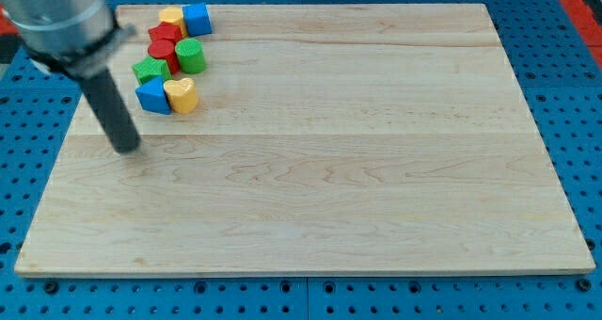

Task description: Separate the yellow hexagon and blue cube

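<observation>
The blue cube [197,19] sits at the view's top left, touching the yellow hexagon [171,17] on its left. Below them a cluster runs down: a red block [166,35], a red cylinder [163,51], a green cylinder [190,55], a green star-shaped block [150,71], a blue block [151,96] and a yellow heart-shaped block [182,94]. My tip [127,148] moves over the board below and left of the cluster, apart from every block, about a block's width below the blue block.
The wooden board [320,169] lies on a blue perforated table [583,122]. The arm's grey body [61,19] looms over the board's top left corner. The board's left edge is close to my tip.
</observation>
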You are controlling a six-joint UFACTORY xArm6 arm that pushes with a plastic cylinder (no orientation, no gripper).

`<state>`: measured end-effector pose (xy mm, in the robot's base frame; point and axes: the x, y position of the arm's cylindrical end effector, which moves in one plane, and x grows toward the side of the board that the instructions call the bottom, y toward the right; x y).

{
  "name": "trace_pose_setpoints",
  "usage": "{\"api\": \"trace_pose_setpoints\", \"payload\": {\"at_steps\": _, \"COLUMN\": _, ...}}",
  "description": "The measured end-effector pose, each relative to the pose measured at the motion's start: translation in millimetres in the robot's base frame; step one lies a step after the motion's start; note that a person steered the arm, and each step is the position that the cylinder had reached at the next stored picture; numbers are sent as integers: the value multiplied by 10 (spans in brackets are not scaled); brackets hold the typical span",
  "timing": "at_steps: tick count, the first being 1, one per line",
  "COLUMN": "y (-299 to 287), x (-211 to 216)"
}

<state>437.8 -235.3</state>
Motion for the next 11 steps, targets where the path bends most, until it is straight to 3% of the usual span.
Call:
{"api": "trace_pose_setpoints", "payload": {"at_steps": 1, "y": -537, "x": -588}}
{"api": "trace_pose_setpoints", "payload": {"at_steps": 2, "y": -696, "x": -894}}
{"api": "trace_pose_setpoints", "payload": {"at_steps": 4, "y": -419, "x": -1788}}
{"api": "trace_pose_setpoints", "payload": {"at_steps": 9, "y": 457, "x": -2190}}
{"api": "trace_pose_setpoints", "payload": {"at_steps": 11, "y": 1477, "x": -2188}}
